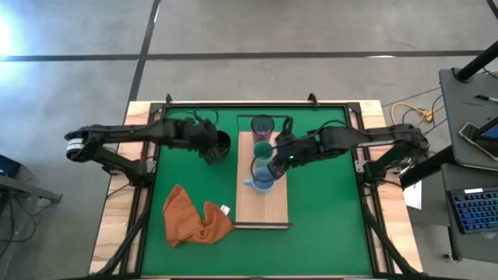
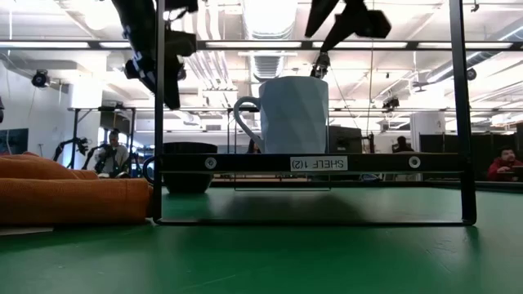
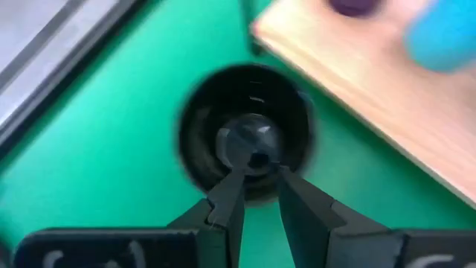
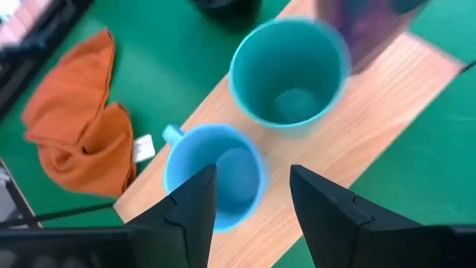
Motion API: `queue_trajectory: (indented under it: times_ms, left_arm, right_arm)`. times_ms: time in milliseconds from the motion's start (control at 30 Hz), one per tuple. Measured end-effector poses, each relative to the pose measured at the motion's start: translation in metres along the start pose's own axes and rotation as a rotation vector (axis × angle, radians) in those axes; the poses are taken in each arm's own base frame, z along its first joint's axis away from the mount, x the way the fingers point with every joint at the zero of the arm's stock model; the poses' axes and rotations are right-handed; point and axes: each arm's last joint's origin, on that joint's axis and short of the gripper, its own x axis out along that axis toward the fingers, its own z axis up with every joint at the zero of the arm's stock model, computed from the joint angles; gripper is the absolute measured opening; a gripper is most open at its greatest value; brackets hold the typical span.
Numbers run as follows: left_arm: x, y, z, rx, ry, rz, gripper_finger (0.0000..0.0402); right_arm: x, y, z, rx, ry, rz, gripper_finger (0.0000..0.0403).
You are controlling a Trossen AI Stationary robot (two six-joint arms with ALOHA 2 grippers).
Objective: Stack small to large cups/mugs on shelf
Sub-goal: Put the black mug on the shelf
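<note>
The shelf (image 1: 268,204) is a light-wood board raised above the green mat. On it, in a row from far to near, stand a dark purple cup (image 1: 263,125), a translucent teal cup (image 1: 264,149) and a light blue handled mug (image 1: 262,181), each on its base. A black mug (image 1: 222,145) stands on the mat left of the shelf. My left gripper (image 3: 258,179) is open just above the black mug's (image 3: 245,134) rim; in the low view (image 2: 166,77) it hangs clear of the mug (image 2: 188,167). My right gripper (image 4: 253,186) is open and empty above the light blue mug (image 4: 216,175), beside the teal cup (image 4: 286,71).
An orange cloth (image 1: 194,218) lies crumpled on the mat near the shelf's near left corner. The shelf's thin black wire frame (image 2: 462,114) stands at its ends. The mat to the right of the shelf (image 1: 327,210) is bare. People sit in the room beyond the table.
</note>
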Motion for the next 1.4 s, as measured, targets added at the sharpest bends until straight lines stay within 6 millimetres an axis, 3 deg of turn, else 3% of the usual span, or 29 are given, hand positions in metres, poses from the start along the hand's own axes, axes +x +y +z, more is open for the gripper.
queue_trajectory:
  times_ms: [167, 400, 700, 1233, 1400]
  left_arm:
    - [0.007, 0.034, 0.019, -0.096, 0.022, -0.050, 0.0068]
    - [0.042, 0.065, 0.027, -0.214, 0.152, -0.057, 0.0068]
    - [0.078, 0.062, 0.027, -0.148, 0.254, -0.024, 0.0068]
    - [0.093, 0.059, 0.025, -0.090, 0.289, -0.034, 0.0066]
    - [0.093, 0.058, 0.025, -0.090, 0.289, -0.039, 0.0021]
  right_arm:
    - [-0.031, -0.012, 0.002, 0.043, -0.097, -0.019, 0.0175]
    - [-0.053, -0.027, -0.001, 0.082, -0.148, -0.076, 0.0184]
    - [-0.051, -0.029, -0.003, 0.077, -0.130, -0.102, 0.0185]
    - [-0.048, -0.031, -0.003, 0.047, -0.113, -0.131, 0.0185]
    - [-0.048, -0.032, -0.002, 0.051, -0.111, -0.135, 0.0185]
